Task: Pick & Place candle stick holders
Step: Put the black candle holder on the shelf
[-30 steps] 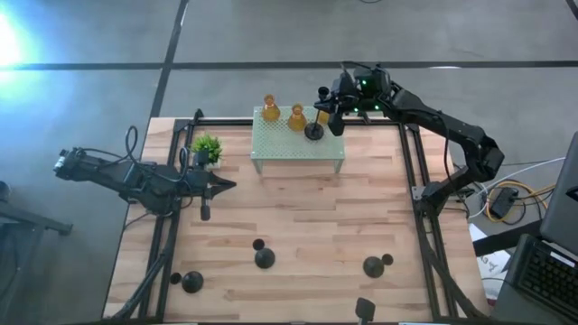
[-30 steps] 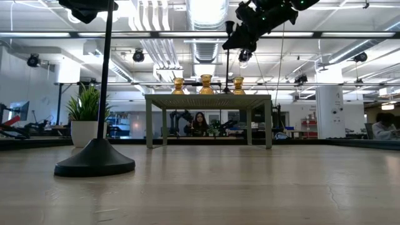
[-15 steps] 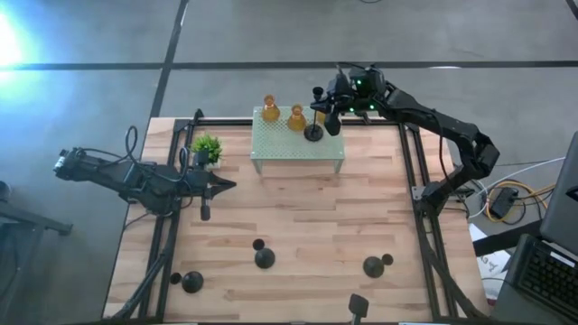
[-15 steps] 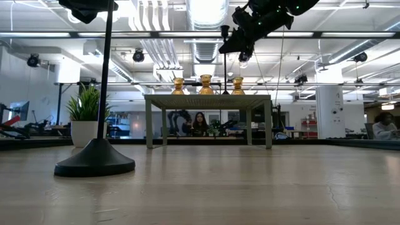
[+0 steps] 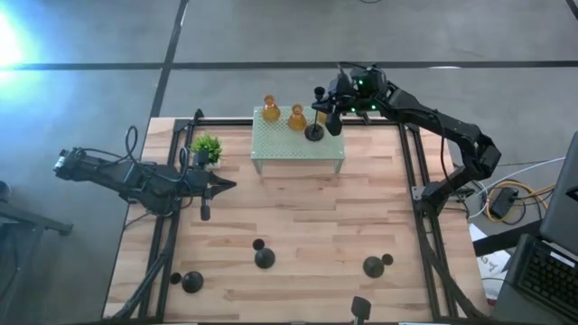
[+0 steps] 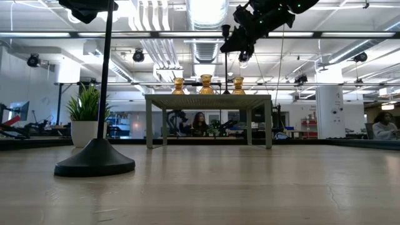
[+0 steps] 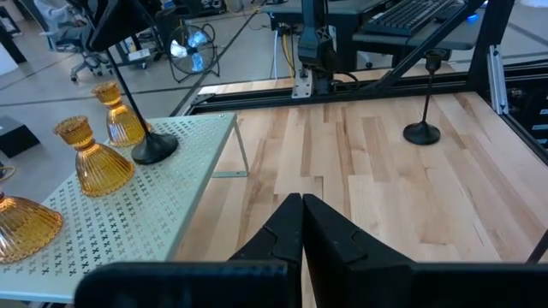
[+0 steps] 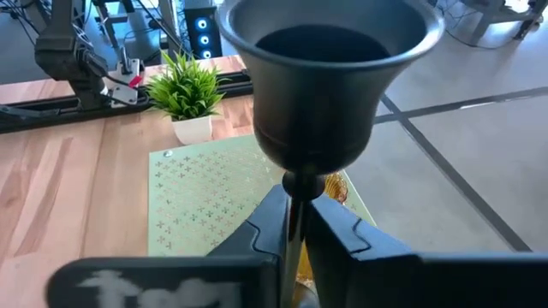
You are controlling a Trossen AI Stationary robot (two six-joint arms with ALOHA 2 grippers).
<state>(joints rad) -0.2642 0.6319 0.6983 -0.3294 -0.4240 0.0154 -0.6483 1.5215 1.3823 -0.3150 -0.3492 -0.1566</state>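
Note:
A slim black candle stick holder (image 5: 313,132) stands on the mint-green perforated stand (image 5: 298,144), its small cup (image 8: 330,77) uppermost. My right gripper (image 5: 328,113) is shut on it, high above the stand. Amber holders (image 5: 270,106) (image 5: 297,117) stand on the stand's far side; the left wrist view shows three (image 7: 90,158). Three more black holders (image 5: 264,258) (image 5: 191,282) (image 5: 372,265) stand on their bases on the table's near half. My left gripper (image 5: 226,185) is shut and empty, left of the stand, and shows in its wrist view (image 7: 301,214). My right gripper pinches the black holder's thin stem (image 8: 294,201) between its two fingers, just under the cup. The fingers come from the table's far right, slanting down, and lie across the stem. The holder stands nearly upright, its round base (image 7: 154,150) on the stand's top.
A small green potted plant (image 5: 206,147) stands left of the stand. A black frame rail (image 5: 408,171) runs along the table's sides. Open wood (image 5: 298,208) lies between the stand and the black holders. One black holder fills the low view's left (image 6: 94,161).
My right gripper has shifted a little toward the table's left with the black holder's top. The holder's base has stayed on the stand.

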